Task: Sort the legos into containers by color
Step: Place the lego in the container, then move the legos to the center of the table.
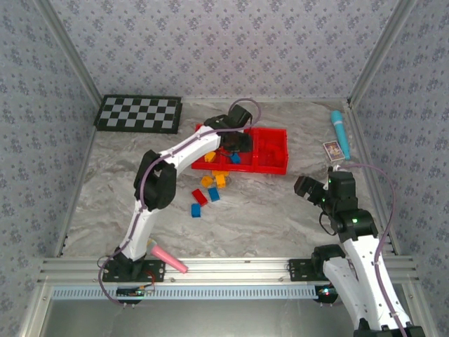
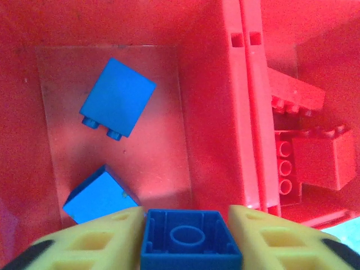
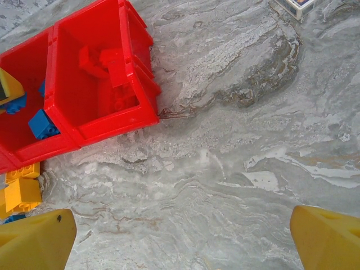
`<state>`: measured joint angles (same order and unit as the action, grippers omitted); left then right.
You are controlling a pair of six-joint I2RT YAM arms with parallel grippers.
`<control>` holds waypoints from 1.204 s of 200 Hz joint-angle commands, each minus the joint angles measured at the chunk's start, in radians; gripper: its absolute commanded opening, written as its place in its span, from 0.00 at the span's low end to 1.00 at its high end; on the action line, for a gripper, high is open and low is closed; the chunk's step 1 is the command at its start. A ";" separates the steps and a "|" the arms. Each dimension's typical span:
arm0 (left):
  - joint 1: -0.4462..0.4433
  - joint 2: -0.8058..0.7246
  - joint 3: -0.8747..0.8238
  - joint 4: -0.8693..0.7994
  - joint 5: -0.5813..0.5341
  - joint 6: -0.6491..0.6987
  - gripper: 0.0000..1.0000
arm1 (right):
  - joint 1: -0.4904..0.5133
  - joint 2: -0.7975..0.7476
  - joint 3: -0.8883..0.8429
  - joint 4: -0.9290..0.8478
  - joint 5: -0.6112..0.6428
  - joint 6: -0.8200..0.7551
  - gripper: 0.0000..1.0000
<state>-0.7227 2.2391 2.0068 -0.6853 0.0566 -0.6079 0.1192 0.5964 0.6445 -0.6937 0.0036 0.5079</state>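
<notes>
My left gripper [image 2: 188, 236] hangs over the red tray's [image 2: 247, 101] middle container, shut on a blue lego [image 2: 191, 239] that fills the gap between its yellow fingers, hollow side toward the camera. Two blue legos [image 2: 118, 97] [image 2: 98, 197] lie on that container's floor. Red legos [image 2: 315, 160] sit in the container to the right. From above, the left gripper [image 1: 235, 144] is over the tray [image 1: 273, 151]. Loose yellow [image 1: 210, 179], blue [image 1: 213, 194] and red [image 1: 200, 197] legos lie in front of the tray. My right gripper [image 3: 183, 242] is open over bare table, right of the tray [image 3: 112, 126].
A checkered board [image 1: 138, 113] lies at the back left. A teal stick-shaped toy [image 1: 339, 133] and a small card [image 1: 332, 150] lie at the back right. A pink handle [image 1: 168, 258] rests by the left arm's base. Yellow legos [image 3: 22, 191] lie left of my right gripper.
</notes>
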 commanded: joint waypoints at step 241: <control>-0.215 -0.454 -0.770 0.174 -0.399 -0.501 0.94 | -0.006 -0.004 -0.025 0.042 -0.003 0.009 1.00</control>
<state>-0.9401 1.8286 1.2636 -0.5426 -0.2821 -0.9905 0.1173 0.6147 0.6338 -0.6476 0.0063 0.5087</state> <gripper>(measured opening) 0.945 0.996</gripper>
